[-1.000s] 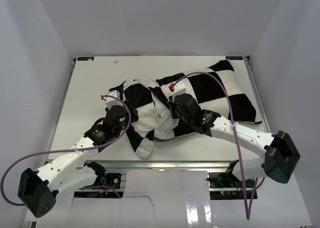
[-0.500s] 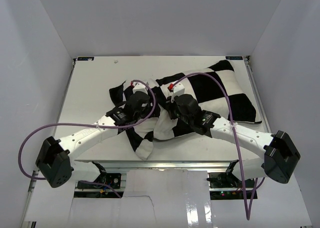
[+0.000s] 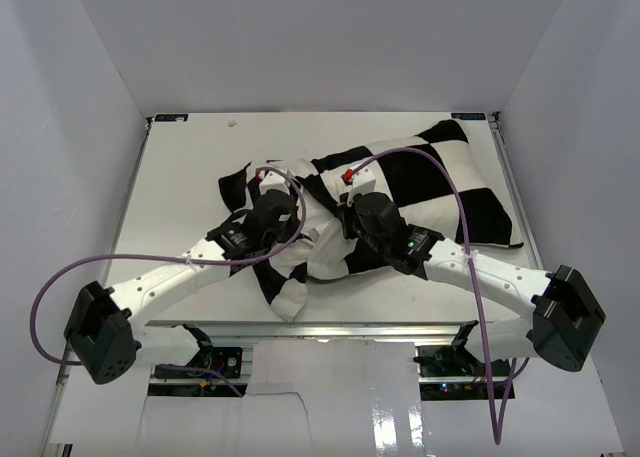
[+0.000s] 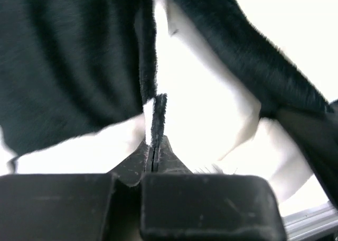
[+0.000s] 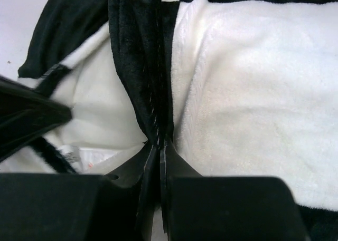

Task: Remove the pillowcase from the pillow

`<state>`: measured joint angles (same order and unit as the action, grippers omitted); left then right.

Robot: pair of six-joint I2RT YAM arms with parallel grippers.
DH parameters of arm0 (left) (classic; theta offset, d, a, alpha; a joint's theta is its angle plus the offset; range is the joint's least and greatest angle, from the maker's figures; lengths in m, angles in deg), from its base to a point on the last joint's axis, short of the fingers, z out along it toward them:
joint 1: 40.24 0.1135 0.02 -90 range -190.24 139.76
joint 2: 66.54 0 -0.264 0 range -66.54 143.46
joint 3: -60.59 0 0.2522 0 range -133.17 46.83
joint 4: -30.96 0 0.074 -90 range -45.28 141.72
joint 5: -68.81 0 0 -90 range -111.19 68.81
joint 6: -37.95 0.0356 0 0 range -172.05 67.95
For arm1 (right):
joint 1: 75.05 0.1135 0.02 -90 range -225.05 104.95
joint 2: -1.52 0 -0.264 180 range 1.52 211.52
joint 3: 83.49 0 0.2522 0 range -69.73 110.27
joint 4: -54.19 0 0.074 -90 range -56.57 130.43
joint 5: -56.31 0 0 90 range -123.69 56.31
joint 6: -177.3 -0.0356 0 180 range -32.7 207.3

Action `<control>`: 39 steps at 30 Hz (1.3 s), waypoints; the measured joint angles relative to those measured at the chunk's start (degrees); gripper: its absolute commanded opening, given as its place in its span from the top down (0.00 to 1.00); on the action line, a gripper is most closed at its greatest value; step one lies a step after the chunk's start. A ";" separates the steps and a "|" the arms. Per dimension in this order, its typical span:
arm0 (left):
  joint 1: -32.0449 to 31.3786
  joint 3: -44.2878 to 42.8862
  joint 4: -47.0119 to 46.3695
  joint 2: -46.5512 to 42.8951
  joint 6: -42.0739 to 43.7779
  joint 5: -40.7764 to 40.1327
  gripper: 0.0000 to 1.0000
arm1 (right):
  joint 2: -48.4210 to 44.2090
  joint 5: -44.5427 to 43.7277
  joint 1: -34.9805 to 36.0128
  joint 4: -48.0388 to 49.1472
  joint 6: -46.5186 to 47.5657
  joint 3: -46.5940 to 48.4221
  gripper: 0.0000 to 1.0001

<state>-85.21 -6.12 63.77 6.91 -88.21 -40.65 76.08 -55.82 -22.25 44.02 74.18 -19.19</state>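
On the table [image 3: 180, 177], the pillowcase [image 3: 430, 182] lies long from near left to far right, with the pillow [image 5: 97, 112] mostly inside. Left gripper [image 4: 153, 148] and right gripper [image 5: 160, 146] both pinch the cloth at its open left end, so the pillow sits to their right

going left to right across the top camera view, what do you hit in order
left arm's elbow → left end effector → right end effector → right arm's elbow; the pillowcase spans both end effectors, so it's unplaced
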 measured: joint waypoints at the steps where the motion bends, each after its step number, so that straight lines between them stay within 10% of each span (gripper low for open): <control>1: 0.00 0.76 0.28 -1.73 0.00 -0.24 1.00 | -0.22 -0.42 0.00 0.11 0.00 -0.17 0.92; 16: 1.03 17.77 -1.31 -21.05 -4.87 -1.79 1.00 | 0.63 0.17 -0.24 0.61 0.26 -0.61 0.92; 26: 1.40 27.02 -12.04 -28.09 -6.29 6.86 1.00 | 1.33 8.55 4.22 -0.70 1.97 2.73 0.55; 39: 1.40 26.97 -14.58 -25.59 -5.88 8.17 1.00 | 6.32 12.26 11.21 1.38 -0.74 12.55 0.53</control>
<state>-83.81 20.85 49.19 -18.68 -94.09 -32.48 82.40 -43.56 -11.04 45.40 73.43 -6.64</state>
